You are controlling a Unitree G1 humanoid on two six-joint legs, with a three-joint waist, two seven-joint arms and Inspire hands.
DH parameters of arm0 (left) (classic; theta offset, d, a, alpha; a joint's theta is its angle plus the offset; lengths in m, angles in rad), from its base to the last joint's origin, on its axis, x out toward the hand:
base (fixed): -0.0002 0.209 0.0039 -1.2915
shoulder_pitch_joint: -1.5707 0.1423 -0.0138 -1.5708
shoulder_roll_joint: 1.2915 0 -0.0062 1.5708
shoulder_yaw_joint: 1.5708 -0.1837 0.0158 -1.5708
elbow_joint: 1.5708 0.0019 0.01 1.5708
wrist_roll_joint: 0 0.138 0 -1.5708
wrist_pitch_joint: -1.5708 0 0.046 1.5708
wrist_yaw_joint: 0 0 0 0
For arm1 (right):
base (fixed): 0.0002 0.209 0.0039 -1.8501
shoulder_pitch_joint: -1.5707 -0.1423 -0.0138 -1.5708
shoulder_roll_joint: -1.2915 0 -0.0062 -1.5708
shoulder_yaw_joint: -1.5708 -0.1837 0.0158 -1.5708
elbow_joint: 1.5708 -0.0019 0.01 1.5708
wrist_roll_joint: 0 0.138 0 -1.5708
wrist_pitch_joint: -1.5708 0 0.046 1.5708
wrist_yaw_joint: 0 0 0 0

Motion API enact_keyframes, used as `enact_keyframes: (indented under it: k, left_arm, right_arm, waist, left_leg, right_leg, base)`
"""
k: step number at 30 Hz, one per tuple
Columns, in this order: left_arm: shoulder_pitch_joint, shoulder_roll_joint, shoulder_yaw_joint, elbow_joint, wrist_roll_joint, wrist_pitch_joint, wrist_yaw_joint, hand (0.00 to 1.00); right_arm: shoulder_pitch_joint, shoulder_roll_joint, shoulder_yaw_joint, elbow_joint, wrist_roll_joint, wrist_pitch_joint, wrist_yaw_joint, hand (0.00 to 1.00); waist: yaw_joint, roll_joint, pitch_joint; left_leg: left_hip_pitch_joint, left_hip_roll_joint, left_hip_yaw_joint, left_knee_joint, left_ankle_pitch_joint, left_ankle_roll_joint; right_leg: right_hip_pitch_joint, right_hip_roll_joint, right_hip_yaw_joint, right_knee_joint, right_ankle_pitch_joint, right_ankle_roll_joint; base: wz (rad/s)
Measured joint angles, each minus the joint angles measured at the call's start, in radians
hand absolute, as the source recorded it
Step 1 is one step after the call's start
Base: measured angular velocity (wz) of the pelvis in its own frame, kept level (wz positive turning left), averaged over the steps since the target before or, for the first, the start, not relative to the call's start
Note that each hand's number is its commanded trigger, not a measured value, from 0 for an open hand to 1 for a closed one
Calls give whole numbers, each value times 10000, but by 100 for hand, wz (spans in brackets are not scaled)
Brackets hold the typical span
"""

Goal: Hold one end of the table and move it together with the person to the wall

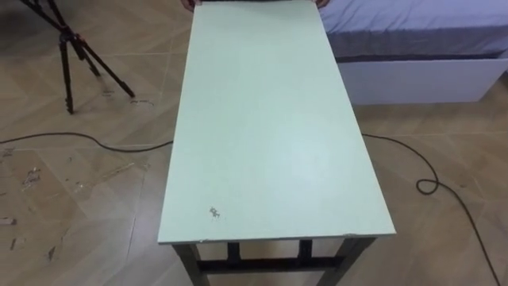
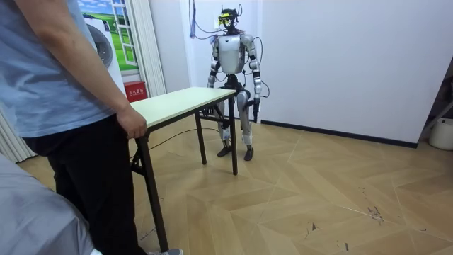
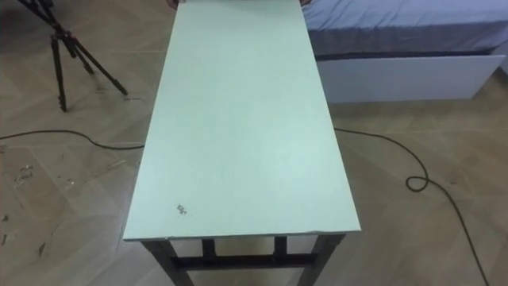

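A long table (image 1: pixel 270 127) with a pale green top and black legs stretches away from me. At its far end a person's hands (image 1: pixel 321 4) rest on the edge. In the room view the person's hand (image 2: pixel 132 122) grips the near end of the table (image 2: pixel 185 100). I stand upright at the other end, facing the person. My left hand (image 2: pixel 256 103) hangs at my side on the room view's right, off the table. My right hand (image 2: pixel 211 85) hangs by the table's corner at my end.
A dark tripod (image 1: pixel 71 56) stands on the wood floor to the table's left. A bed (image 1: pixel 413 48) with a white base lies at the right. A dark cable (image 1: pixel 429 187) loops across the floor on both sides. A white bin (image 2: pixel 442 133) sits by the wall.
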Motion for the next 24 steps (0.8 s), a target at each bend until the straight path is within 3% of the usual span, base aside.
enact_keyframes:
  k: [5,7,10,11,15,19,24]
  left_arm:
    - [845,-40,-618,-1633,-2023,-110,-551,0]
    - [1387,209,-1176,-2663,-3036,-349,-607,0]
    - [1743,557,-1828,-3427,-4153,-439,-629,0]
    - [1930,800,-2192,-3885,-4774,-499,-629,0]
    - [2323,1290,-2882,-5197,-5803,-800,-615,0]
    - [2440,1927,-3929,-6868,-6840,-813,-782,0]
    - [2016,1973,-5241,-8188,-7226,-515,-1156,0]
  right_arm:
    - [940,107,24,-1253,793,2,67,0]
    - [1413,85,215,-2061,1195,4,74,0]
    - [1876,-38,557,-2875,1950,-7,35,0]
    - [2040,-195,801,-3206,2358,-5,9,0]
    - [2147,-814,1775,-4024,3272,-85,17,0]
    - [2118,-1448,2598,-4575,4189,-244,25,0]
    - [2030,-1935,3248,-4953,4833,-473,-15,0]
  waist:
    - [24,-67,1]
    - [22,-80,-25]
    - [-27,-90,-50]
    - [2,-103,-47]
    - [2,-101,-43]
    - [-1,-129,-34]
    - [-37,-149,-22]
  left_leg:
    - [-26,-12,8,0,0,0]
    - [-76,-3,20,1,0,0]
    - [-182,-4,21,95,0,0]
    - [-230,-5,30,137,0,0]
    - [-414,-4,132,176,0,0]
    - [-656,-35,131,278,0,1]
    - [-680,-38,136,290,-1,1]
  right_leg:
    - [-119,-17,-7,35,-42,18]
    - [-259,-21,18,176,-90,-15]
    - [-311,-36,24,205,-94,-18]
    - [-335,-42,37,252,-94,-19]
    - [-636,-65,109,524,-110,-50]
    - [-919,-126,108,735,-141,-59]
    - [-1047,-144,125,884,-188,-95]
  base:
    - [-1]
    - [-6]
    - [0]
    - [-4]
    - [-4]
    - [0]
    - [-2]
